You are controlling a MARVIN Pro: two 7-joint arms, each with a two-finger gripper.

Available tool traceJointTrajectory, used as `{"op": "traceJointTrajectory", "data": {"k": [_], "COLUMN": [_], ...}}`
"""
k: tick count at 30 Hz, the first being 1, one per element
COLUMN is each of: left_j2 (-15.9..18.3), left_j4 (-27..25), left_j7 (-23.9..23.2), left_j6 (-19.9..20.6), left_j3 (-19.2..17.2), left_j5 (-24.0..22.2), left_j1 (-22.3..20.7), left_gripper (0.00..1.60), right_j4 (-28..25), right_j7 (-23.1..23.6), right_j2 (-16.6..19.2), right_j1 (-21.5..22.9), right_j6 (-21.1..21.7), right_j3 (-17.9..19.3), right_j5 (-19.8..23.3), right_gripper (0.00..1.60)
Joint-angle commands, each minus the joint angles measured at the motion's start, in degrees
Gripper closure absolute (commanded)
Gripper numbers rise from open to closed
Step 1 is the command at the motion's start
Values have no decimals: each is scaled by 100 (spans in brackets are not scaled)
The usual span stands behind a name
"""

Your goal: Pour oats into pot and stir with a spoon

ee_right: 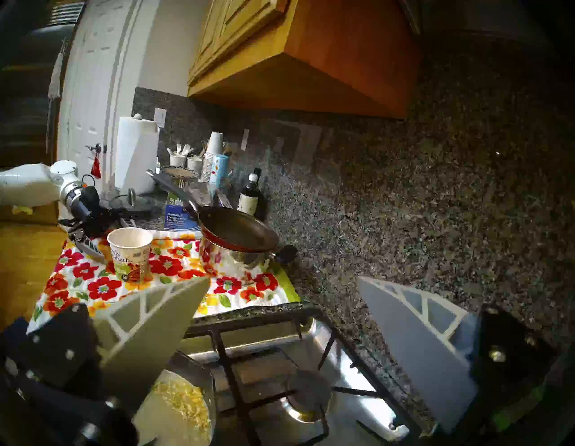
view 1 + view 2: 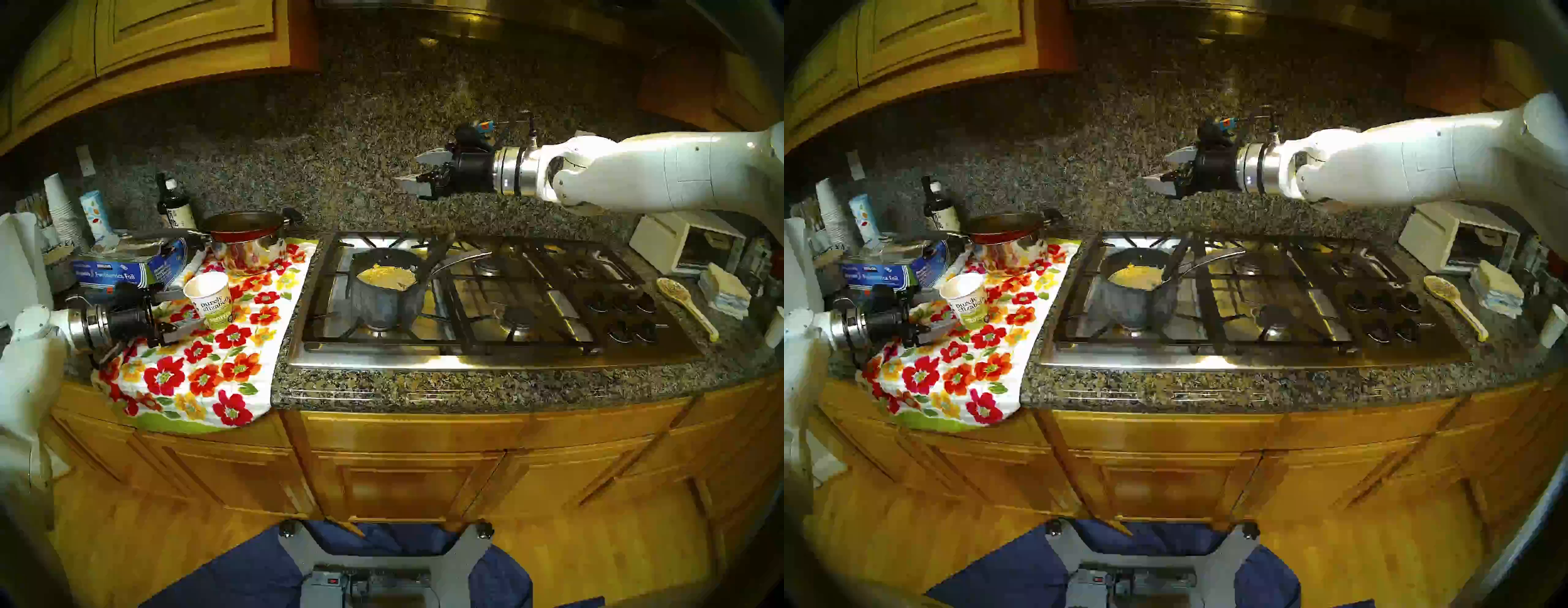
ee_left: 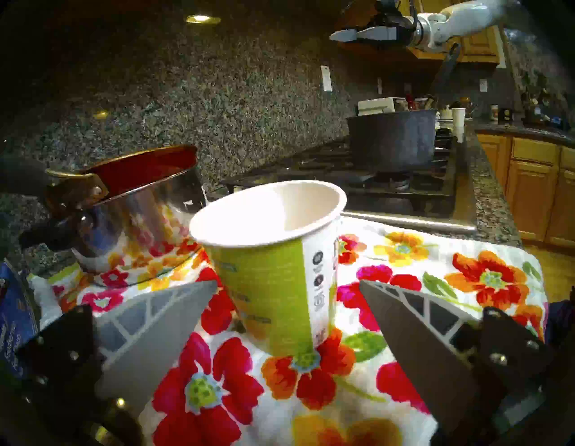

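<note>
Head view: oats [image 2: 387, 277] fill the saucepan [image 2: 384, 293] on the stove; spoon [image 2: 437, 254] leans inside; right gripper [image 2: 413, 172] spread, empty, above. Left wrist: left gripper [image 3: 287, 299] spread around the upright paper cup [image 3: 270, 249], not touching. Right wrist: oats below. Pouring apparently done; stirring next requires grasping the spoon handle.

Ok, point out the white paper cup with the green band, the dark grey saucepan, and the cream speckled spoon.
white paper cup [image 2: 211, 303], head left view, printed side.
dark grey saucepan [image 2: 384, 303], head left view, outer wall.
cream speckled spoon [image 2: 673, 291], head left view, bowl.
</note>
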Motion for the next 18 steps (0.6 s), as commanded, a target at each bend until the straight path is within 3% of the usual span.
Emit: {"op": "traceJointTrajectory", "data": {"k": [1, 18], "left_j2": [-10, -154], "left_j4": [34, 445], "left_j7": [9, 9], "left_j6": [-18, -238], "left_j3": [38, 436], "left_j5": [-82, 34], "left_j1": [-444, -836], "left_gripper": [0, 0], "right_j4": [70, 70], "right_j7": [3, 4], "right_j2": [-11, -11], "right_j1": [206, 207], "right_j6": [-24, -23], "right_j3": [116, 116], "right_j5": [22, 22], "right_gripper": [0, 0]}}
